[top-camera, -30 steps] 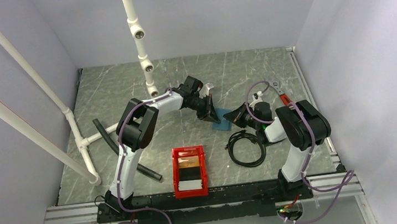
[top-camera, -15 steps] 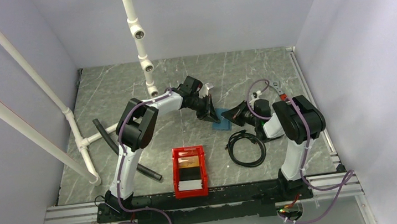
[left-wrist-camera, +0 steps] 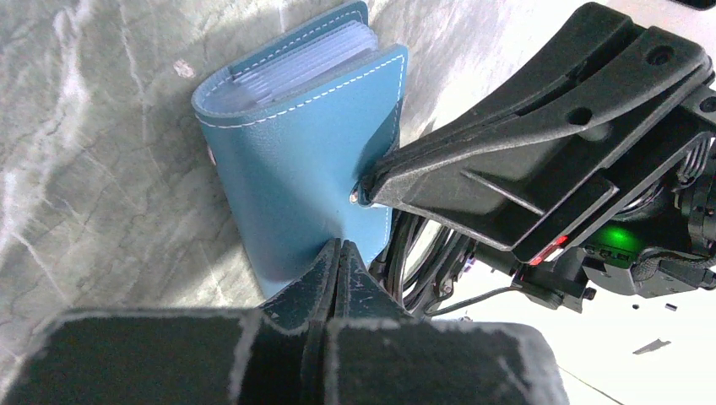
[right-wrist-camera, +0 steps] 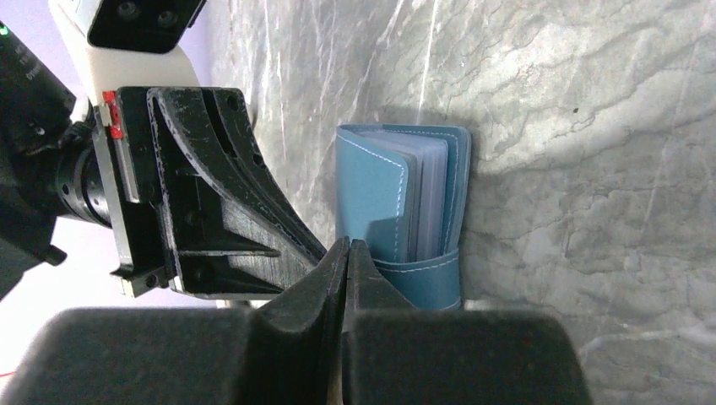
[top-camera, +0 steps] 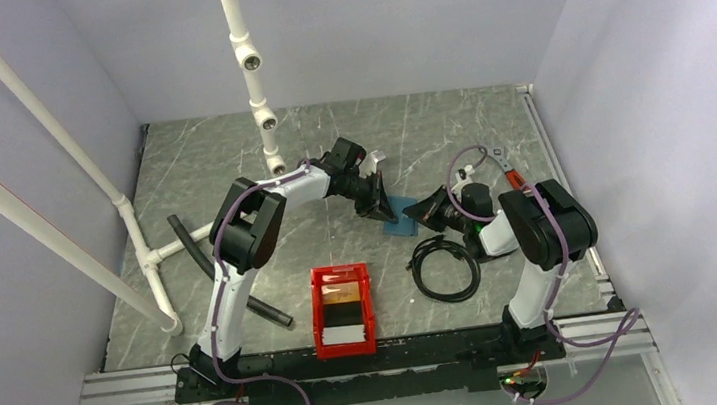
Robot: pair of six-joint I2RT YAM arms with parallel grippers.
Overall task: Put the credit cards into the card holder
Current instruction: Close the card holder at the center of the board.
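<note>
Two arms reach inward over the grey marbled counter [top-camera: 201, 179] and meet near its middle, each bent at the elbow with its wrist angled down toward the other. The left pincer [top-camera: 388, 211] has its fingers pressed together, and their tip rests on the near edge of the card holder [left-wrist-camera: 295, 160]. The right pincer [right-wrist-camera: 348, 246] is likewise closed tight, its tip against the holder's closing strap by the snap. Whether either tip pinches any of the material cannot be told. The card holder lies on the counter between the two tips. It is teal-blue with white stitching along its edges, its cover slightly parted so that a block of clear sleeves shows inside. The credit cards [top-camera: 344, 310] sit well apart from it in a red bin [top-camera: 318, 317] near the front edge between the arm bases, an orange-gold card behind and whitish ones in front. A coiled black cable [top-camera: 445, 272] lies beside the right arm.
</note>
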